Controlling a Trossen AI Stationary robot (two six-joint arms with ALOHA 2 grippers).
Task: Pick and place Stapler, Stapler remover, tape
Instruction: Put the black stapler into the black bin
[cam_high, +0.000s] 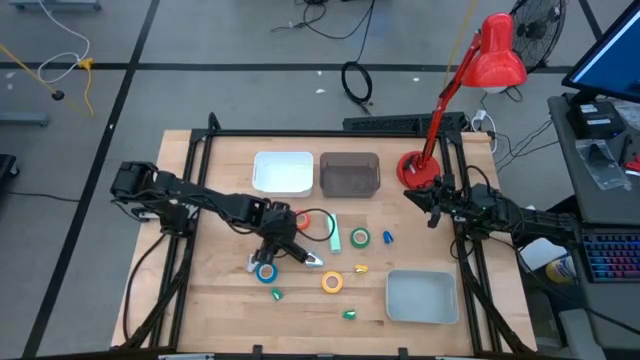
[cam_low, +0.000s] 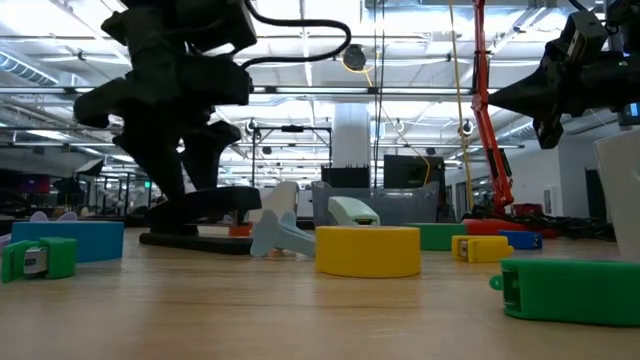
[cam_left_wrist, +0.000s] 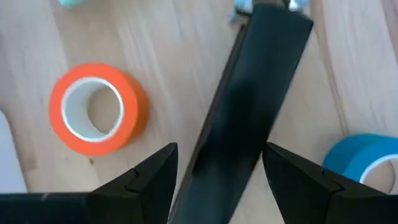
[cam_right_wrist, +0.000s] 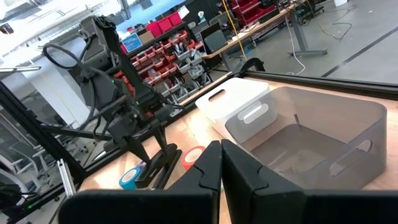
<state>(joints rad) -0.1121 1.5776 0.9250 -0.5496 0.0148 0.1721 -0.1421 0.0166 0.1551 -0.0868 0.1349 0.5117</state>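
Left claw (cam_high: 281, 240) hangs low over the middle of the wooden table (cam_high: 200, 300), its two dark fingers (cam_left_wrist: 146, 180) set astride the black stapler (cam_left_wrist: 249, 112). In the left wrist view the stapler's long body runs up between the fingers, which stand close along both of its sides; whether the pads actually press it cannot be told. From table height the stapler (cam_low: 215, 210) lies flat on the wood under the left arm.

The orange tape roll (cam_left_wrist: 96, 109) lies just beside the stapler on one side and the blue tape roll (cam_left_wrist: 367, 162) on the other. From above, the blue roll (cam_high: 266, 270) sits just toward the table's front from the left claw, the yellow roll (cam_high: 332, 283) farther toward the right arm's side, and the green roll (cam_high: 360, 237) near the middle of the table. The pale stapler remover (cam_high: 312, 260) lies beside the left claw.

At the back stand a white bin (cam_high: 283, 172) and a smoky clear bin (cam_high: 349, 175) side by side; a grey tray (cam_high: 421, 297) sits at the front right. A red desk lamp (cam_high: 470, 90) stands at the back right corner.

The right claw (cam_high: 432, 208) is clenched with nothing in it and waits above the table's right edge, near the lamp's base.
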